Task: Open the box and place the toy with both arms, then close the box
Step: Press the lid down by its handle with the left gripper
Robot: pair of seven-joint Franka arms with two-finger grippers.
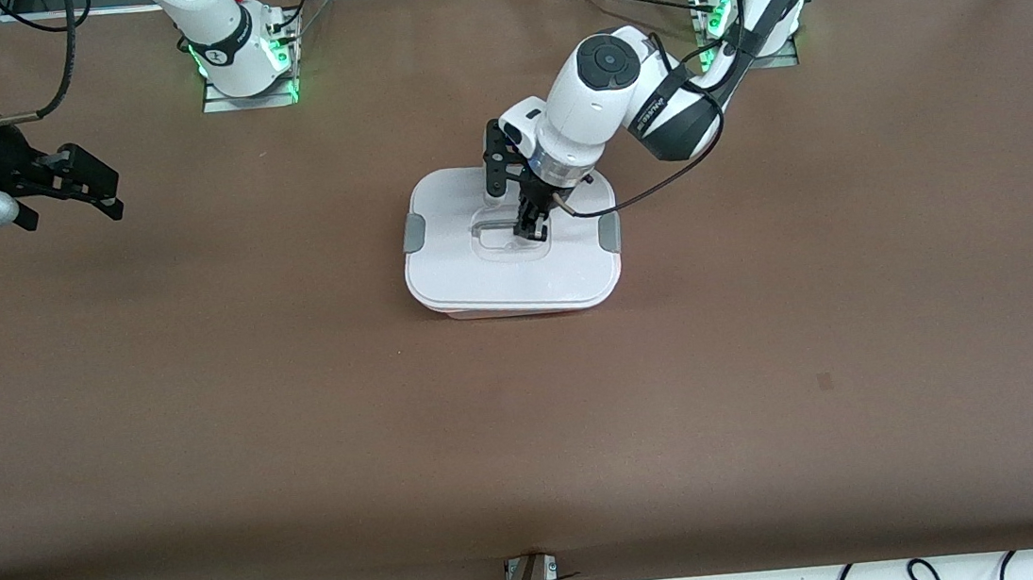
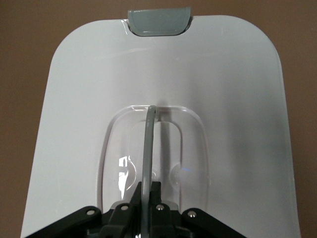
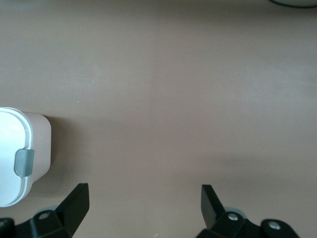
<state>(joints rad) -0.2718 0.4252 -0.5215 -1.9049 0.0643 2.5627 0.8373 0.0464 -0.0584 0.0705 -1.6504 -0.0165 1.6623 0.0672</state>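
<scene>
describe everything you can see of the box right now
The box is a rounded-rectangle tub of pale translucent plastic, standing flat on the brown table near its middle. Its flat white lid is on, with a grey clip at each short end and a clear recessed handle in the centre. The left gripper is shut on that handle. Nothing else touches it.

arms [image 1: 597, 97]: white, black joint caps | dark cables | black grippers

Smooth white plastic lid [image 1: 514, 266], clear glossy handle [image 2: 148, 144], matt brown table [image 1: 769, 351]
</scene>
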